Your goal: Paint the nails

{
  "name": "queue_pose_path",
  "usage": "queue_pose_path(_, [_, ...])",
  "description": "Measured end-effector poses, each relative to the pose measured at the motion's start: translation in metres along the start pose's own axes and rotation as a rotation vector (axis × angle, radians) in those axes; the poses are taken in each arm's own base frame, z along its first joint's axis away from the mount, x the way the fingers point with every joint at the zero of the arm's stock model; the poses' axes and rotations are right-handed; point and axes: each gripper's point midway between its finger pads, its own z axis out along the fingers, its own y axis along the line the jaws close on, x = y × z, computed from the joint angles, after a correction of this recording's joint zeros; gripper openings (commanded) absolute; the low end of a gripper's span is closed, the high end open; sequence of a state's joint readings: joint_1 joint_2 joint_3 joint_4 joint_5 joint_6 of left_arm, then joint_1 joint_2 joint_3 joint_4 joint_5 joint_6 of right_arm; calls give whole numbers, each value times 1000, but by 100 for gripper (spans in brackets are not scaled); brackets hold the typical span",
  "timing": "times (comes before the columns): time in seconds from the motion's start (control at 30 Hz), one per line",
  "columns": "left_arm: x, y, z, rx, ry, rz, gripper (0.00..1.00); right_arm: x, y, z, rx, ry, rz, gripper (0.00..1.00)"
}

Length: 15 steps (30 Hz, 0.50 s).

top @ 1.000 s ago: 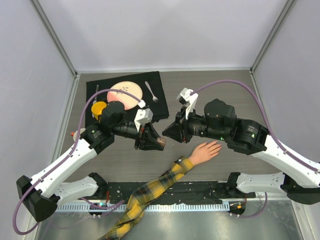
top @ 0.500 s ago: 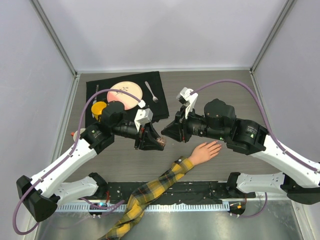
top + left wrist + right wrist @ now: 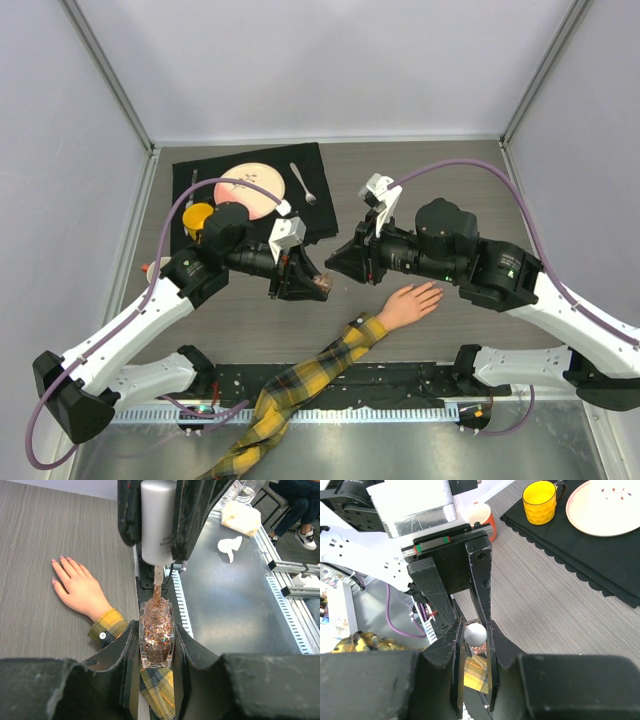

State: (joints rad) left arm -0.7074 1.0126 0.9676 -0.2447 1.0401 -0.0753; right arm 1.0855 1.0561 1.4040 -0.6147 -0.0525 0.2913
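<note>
Two grippers meet above the grey wood-grain table (image 3: 250, 330), just left of the pale peach mannequin hand (image 3: 410, 303). The hand lies palm-down with fingers spread, and its arm in a yellow-and-dark plaid sleeve (image 3: 300, 385) runs back toward the near edge. The left gripper (image 3: 156, 630) is clamped on a small square clear-glass bottle of coppery glitter polish (image 3: 156, 645), its neck pointing at the other arm. The right gripper (image 3: 156, 542) is closed around the bottle's silver-grey cylindrical cap (image 3: 157, 515). Over the last second the right arm has drawn back a little toward its own side, while the left arm has stayed put. In the left wrist view the cap now stands clear of the bottle neck. The polish-coated brush stem (image 3: 158, 582) bridges the gap, and its lower end is still inside the glass. I judge that the cap is unscrewed and the loaded brush is being drawn out, so painting itself has not begun. The nails (image 3: 61, 558) show as small pinkish tips on the fingers, near the bottle but apart from it. Whether any carries polish is too small to tell. Next the brush must come fully free without dragging on the rim, then cross to the first fingertip.
</note>
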Motion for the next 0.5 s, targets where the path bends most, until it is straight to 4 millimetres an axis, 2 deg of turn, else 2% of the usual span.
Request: queue_pose_path(0.5, [0,1,0,-4,0,1,0,-2,-4,-4,21,-16,5,1])
